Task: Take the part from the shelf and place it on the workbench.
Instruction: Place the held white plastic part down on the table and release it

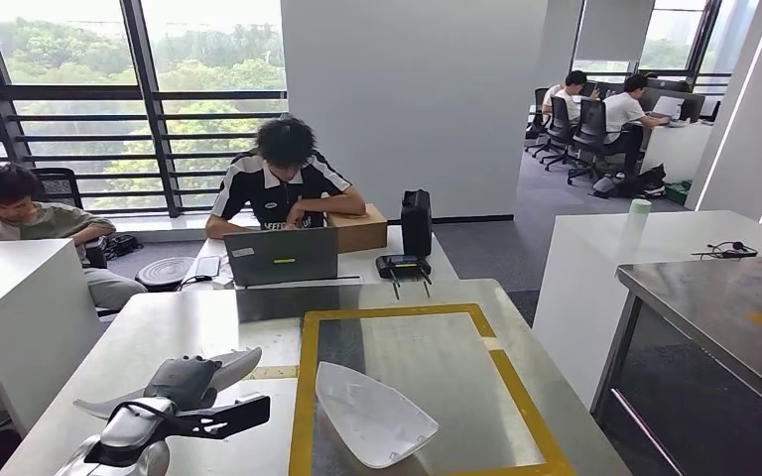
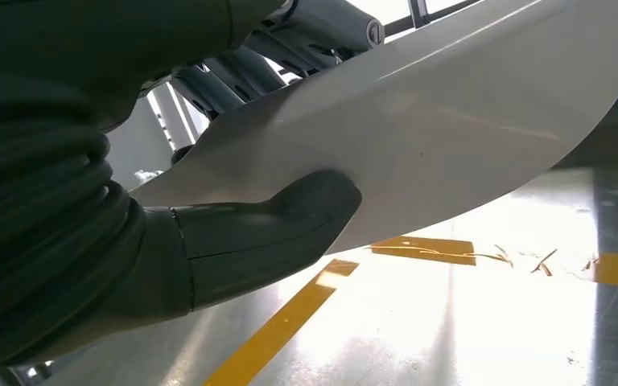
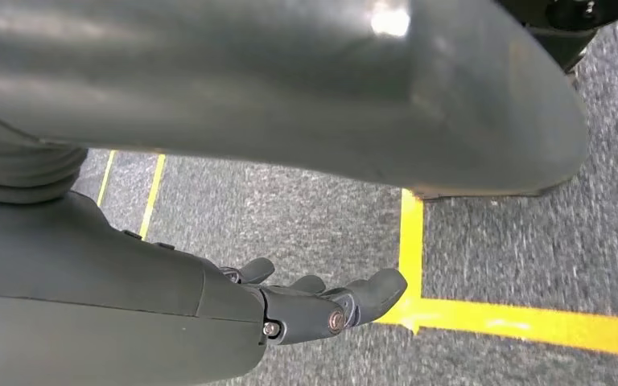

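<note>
left hand: the left hand (image 1: 181,392) is low on the near left side of the workbench (image 1: 159,327), gripping a thin silver part (image 1: 226,369) that sticks out past both sides of it. From the head view you mostly get the back of the hand, so the fingers are hard to read there.
left wrist close-up: here the grip is obvious, the thick grey thumb (image 2: 278,225) is pressed flat on the pale curved sheet (image 2: 451,121) with the fingers (image 2: 233,76) behind it. The sheet is up off the shiny top, and its far end runs out of the picture.
second part: a white curved shell (image 1: 372,415) already lies on the bench inside the yellow-taped rectangle (image 1: 308,397), just right of the held one, its near tip close to the bottom edge.
right hand: the right hand (image 3: 306,301) hangs over grey carpet (image 3: 290,209) with yellow floor tape (image 3: 515,322), nothing in it, fingers loosely out. A big dark body part covers much of that view.
background: a person (image 1: 283,188) sits behind a laptop (image 1: 281,256) at the far end of the bench, next to a cardboard box (image 1: 362,230) whose contents I can't see, and a black case (image 1: 416,222).
</note>
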